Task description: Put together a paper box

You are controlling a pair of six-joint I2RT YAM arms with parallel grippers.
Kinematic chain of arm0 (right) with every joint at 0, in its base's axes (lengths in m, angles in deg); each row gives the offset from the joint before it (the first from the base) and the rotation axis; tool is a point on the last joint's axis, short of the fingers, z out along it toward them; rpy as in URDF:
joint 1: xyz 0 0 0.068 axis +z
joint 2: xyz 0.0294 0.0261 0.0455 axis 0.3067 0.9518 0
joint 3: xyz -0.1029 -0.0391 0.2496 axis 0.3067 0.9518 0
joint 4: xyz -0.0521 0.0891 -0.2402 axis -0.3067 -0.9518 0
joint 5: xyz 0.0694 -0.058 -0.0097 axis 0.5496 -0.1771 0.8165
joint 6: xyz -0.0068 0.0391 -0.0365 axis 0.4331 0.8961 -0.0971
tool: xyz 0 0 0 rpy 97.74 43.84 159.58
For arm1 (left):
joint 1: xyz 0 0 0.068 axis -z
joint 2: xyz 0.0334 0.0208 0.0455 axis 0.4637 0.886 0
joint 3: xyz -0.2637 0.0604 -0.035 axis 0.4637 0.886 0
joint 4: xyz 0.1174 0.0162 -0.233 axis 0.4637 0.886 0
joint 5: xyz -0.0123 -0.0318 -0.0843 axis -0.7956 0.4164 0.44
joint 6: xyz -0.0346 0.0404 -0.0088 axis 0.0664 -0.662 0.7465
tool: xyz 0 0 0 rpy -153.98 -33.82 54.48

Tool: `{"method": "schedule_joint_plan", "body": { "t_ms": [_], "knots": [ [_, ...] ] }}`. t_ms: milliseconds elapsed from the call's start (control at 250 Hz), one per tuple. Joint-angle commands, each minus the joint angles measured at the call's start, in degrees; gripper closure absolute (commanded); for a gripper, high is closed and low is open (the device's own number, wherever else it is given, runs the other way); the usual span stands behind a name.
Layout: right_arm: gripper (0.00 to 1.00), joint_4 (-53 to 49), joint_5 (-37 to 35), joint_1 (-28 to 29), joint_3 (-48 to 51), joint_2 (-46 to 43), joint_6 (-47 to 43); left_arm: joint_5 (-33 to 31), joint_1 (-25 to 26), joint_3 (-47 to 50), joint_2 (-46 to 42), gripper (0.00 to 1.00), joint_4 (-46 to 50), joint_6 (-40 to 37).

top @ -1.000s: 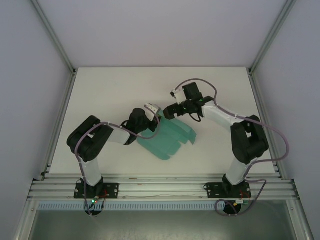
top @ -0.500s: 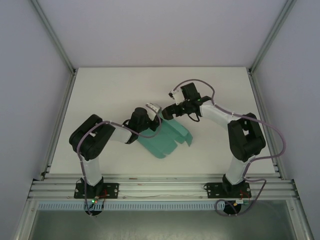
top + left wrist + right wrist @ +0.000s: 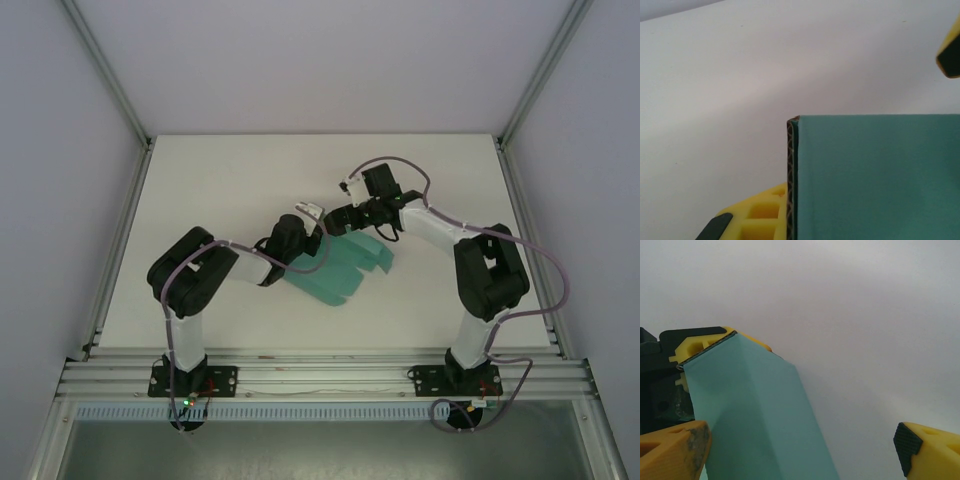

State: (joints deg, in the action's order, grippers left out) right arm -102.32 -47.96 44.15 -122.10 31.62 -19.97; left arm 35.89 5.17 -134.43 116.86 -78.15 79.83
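On your left, the left gripper [image 3: 308, 226] meets the far-left corner of the paper box [image 3: 345, 268], a partly folded teal sheet lying near the middle of the white tabletop [image 3: 220, 180]. In the left wrist view a teal panel with a corrugated cut edge covers most of that gripper. One yellow finger [image 3: 752, 217] shows beside the edge, and the gripper is clamped on the sheet. To the right, the right gripper [image 3: 333, 226] reaches the sheet's far edge just beside the left one. Its jaws stand wide apart, with a raised teal flap [image 3: 755, 410] running up past its left-hand finger [image 3: 675, 452].
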Motion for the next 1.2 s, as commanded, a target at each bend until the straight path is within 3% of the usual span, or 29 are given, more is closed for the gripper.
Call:
{"method": "schedule_joint_plan", "body": {
  "t_ms": [0,112,332,560,799,1071,1195],
  "knots": [
    [0.04,-3.31,-2.73,-0.78,0.35,-2.81,3.09,-6.16,-0.55,1.06,-1.28,1.00,3.40,1.70],
    [0.02,-2.41,-6.61,-1.23,1.25,-8.85,3.69,-5.86,-0.64,0.82,-5.02,1.00,6.12,3.98],
    [0.00,-5.07,-18.73,-1.84,6.58,-23.50,3.08,-14.49,-0.63,-1.31,-11.00,1.00,15.68,8.83],
    [0.00,-4.35,-20.87,-1.83,14.09,-32.25,3.22,-16.67,-0.61,-2.08,-14.98,1.00,21.54,11.80],
    [0.00,1.88,-23.08,-1.82,15.98,-26.65,2.97,-13.82,-0.63,-0.78,-17.26,1.00,20.43,13.13],
    [0.00,13.31,-10.35,-1.74,12.79,-15.73,4.01,-11.64,-0.63,-0.69,-18.03,1.00,20.32,14.78],
    [0.00,28.31,-7.99,-1.45,15.97,-12.85,11.19,-10.28,-0.61,-1.19,-18.03,1.00,20.33,16.30]
  ]
}}
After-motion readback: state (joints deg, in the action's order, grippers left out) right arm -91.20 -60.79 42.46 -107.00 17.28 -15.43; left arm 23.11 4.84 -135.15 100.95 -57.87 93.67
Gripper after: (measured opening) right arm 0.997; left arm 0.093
